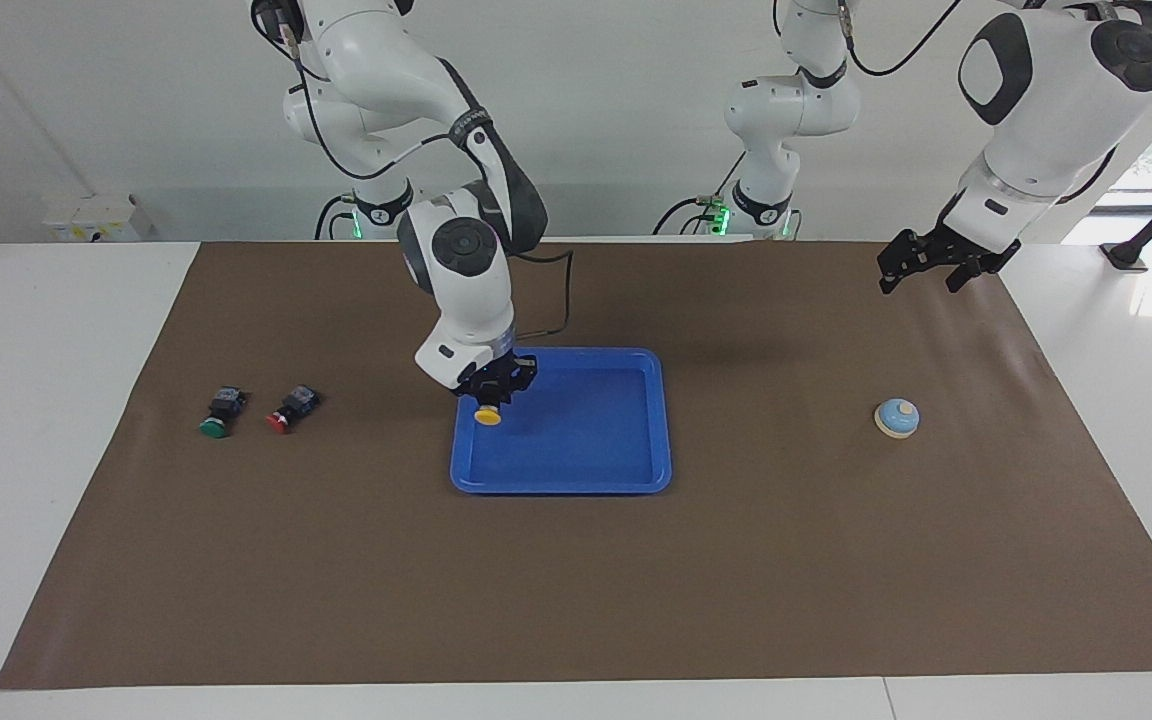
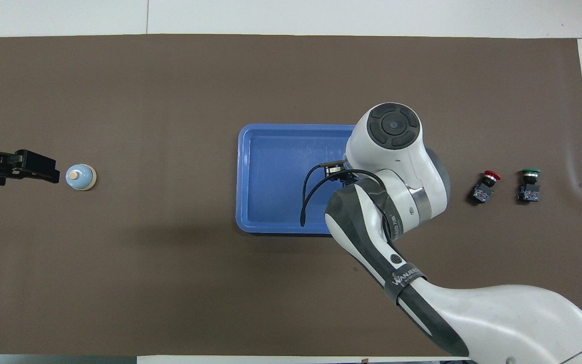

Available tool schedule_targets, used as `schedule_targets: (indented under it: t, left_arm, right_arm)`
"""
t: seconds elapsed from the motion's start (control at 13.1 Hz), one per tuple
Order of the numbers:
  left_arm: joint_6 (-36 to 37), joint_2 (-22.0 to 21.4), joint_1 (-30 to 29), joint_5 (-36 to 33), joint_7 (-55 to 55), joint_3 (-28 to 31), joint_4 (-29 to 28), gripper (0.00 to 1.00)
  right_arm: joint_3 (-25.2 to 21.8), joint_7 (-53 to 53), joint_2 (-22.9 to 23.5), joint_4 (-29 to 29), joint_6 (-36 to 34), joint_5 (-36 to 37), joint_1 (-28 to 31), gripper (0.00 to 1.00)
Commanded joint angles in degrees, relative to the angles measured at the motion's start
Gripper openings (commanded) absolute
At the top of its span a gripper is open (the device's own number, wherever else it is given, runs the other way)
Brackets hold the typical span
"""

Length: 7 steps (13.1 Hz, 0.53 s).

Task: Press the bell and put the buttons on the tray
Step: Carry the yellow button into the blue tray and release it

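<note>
My right gripper (image 1: 492, 392) is shut on the yellow button (image 1: 487, 416) and hangs over the blue tray (image 1: 564, 483) at its end toward the right arm. The overhead view hides that gripper and the yellow button under the arm's wrist, leaving the tray (image 2: 250, 167) partly covered. The red button (image 1: 283, 417) (image 2: 486, 181) and green button (image 1: 217, 419) (image 2: 529, 179) lie on the mat toward the right arm's end. The light blue bell (image 1: 897, 417) (image 2: 81, 176) stands toward the left arm's end. My left gripper (image 1: 921, 265) (image 2: 43, 167) waits open, raised beside the bell.
A brown mat (image 1: 576, 590) covers most of the white table. The right arm's wrist and forearm (image 2: 397, 237) hang over the tray's end toward the buttons.
</note>
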<state>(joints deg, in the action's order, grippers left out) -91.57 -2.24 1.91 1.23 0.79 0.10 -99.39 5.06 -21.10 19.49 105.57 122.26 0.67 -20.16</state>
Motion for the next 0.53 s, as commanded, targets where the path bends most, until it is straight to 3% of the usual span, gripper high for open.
schedule_targets:
  t: [0.0,0.38,0.46]
  left_arm:
    - [-0.10,-0.66,-0.07,0.18,-0.09,0.17,-0.10,1.00]
    - [-0.10,-0.66,-0.07,0.18,-0.09,0.08,-0.10,1.00]
    - [-0.10,-0.66,-0.07,0.18,-0.09,0.17,-0.10,1.00]
  right_arm:
    - [0.04,-0.25,0.11,4.02,5.43,-0.49,-0.05,0.00]
    - [0.04,-3.83,-0.06,7.81,10.28,-0.58,-0.84,0.00]
    - [0.04,-5.60,-0.06,7.73,10.02,-0.58,-0.93,0.28]
